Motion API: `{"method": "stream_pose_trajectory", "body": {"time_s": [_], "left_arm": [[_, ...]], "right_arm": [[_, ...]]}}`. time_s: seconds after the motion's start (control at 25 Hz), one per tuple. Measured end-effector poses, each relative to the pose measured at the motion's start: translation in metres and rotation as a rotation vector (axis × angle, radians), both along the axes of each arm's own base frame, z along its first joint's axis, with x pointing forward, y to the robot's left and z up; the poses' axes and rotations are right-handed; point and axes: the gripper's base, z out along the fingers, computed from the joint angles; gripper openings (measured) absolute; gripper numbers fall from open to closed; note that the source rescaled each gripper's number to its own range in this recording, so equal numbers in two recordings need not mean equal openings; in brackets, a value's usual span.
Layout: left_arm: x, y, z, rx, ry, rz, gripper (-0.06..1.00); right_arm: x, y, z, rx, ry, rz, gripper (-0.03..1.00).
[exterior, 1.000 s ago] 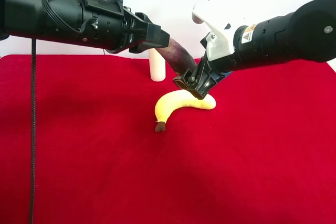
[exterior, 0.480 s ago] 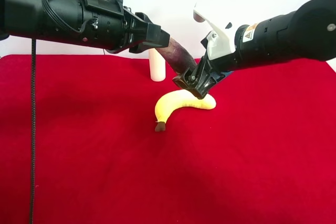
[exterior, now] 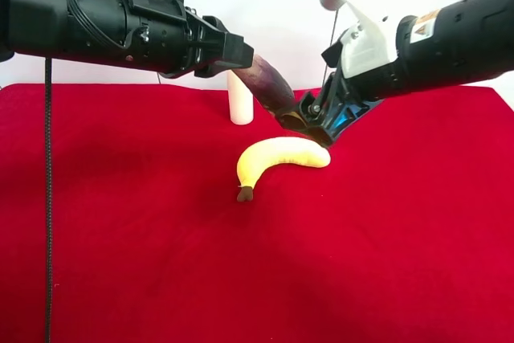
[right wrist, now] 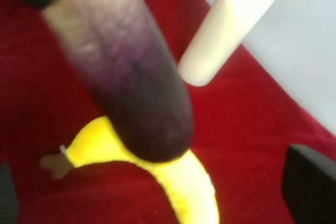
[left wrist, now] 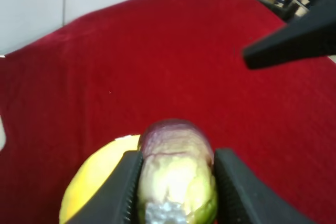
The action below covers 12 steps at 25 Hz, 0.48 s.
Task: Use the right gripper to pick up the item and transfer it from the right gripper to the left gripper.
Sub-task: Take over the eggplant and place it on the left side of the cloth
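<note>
The eggplant (exterior: 270, 86) hangs in the air above the red cloth, tilted, with its dark end low. The all-black left gripper (exterior: 238, 51), at the exterior high view's left, is shut on its green stem end; the left wrist view shows both black fingers (left wrist: 130, 184) pressing the eggplant (left wrist: 176, 166). The white-housed right gripper (exterior: 318, 123) is at the eggplant's dark end. In the right wrist view its fingers (right wrist: 310, 187) stand wide apart, and the eggplant (right wrist: 131, 82) hangs free between them.
A yellow banana (exterior: 281, 158) lies on the red cloth (exterior: 144, 263) just below the eggplant. A white pillar candle (exterior: 240, 102) stands behind it near the cloth's back edge. A black cable (exterior: 50, 198) hangs at the left.
The right gripper has opened, let go of the eggplant's dark end and drawn back up and to the right. The left gripper still holds the eggplant.
</note>
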Motion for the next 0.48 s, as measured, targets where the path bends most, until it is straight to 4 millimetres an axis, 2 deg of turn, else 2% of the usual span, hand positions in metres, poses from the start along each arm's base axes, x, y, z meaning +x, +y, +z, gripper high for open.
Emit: {"method": "stream_pose_trajectory", "body": {"time_s": [0.24, 0.48], "left_arm": [[0.0, 0.0, 0.0, 0.002, -0.003, 0.006, 0.0], [0.0, 0.0, 0.0, 0.002, -0.003, 0.006, 0.0]], "right_arm": [[-0.028, -0.014, 0.029, 0.131, 0.053, -0.045, 1.0], [-0.071, -0.04, 0.065, 0.248, 0.04, -0.063, 1.0]]}}
